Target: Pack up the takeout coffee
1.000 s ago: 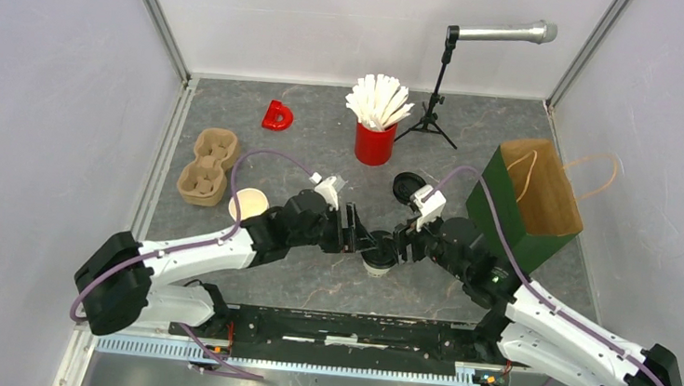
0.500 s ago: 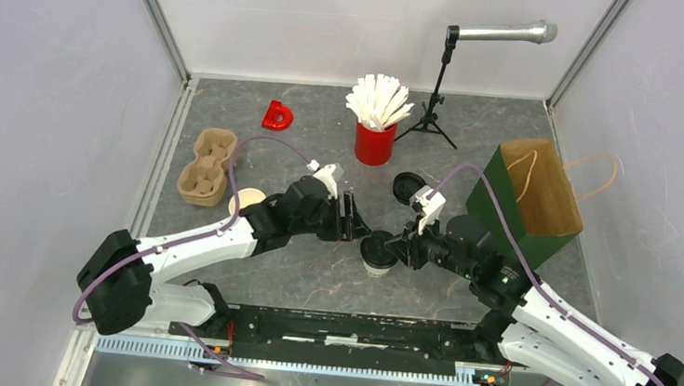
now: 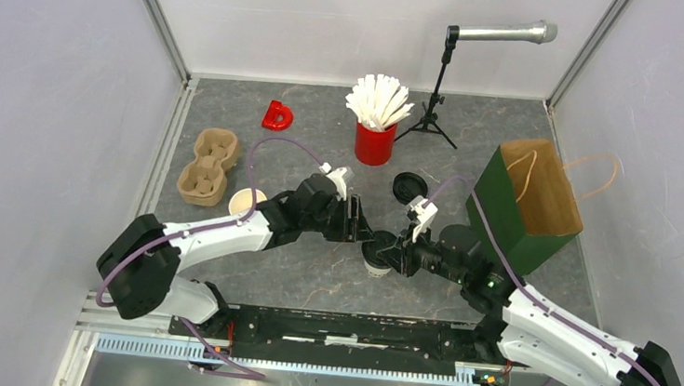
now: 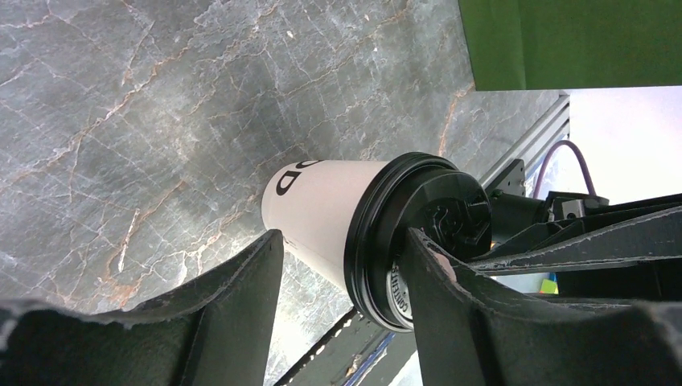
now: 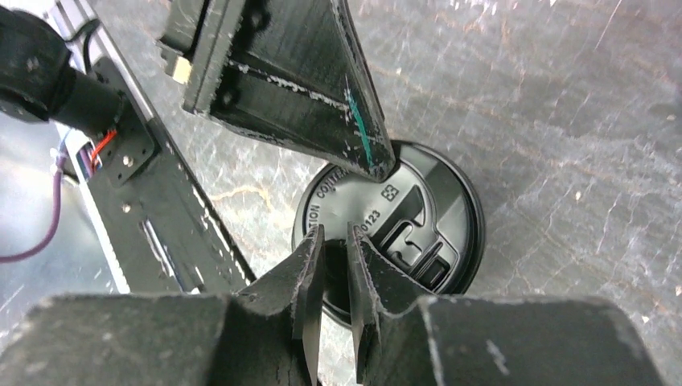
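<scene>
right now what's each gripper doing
left gripper: open, astride the white paper cup with round black plastic lid
right gripper: nearly closed at that lid's rim; grip cannot be told

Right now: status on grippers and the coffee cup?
Left gripper open, a finger at the lid edge. Right gripper nearly closed over the lid, grip unclear. Cup upright on the table, not in the bag. Both grippers crowd it.

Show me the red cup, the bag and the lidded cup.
red cup (image 3: 374, 145): top view, red side wall.
bag (image 3: 547, 206): top view, brown face.
lidded cup (image 4: 322, 205): left wrist view, white side wall.
</scene>
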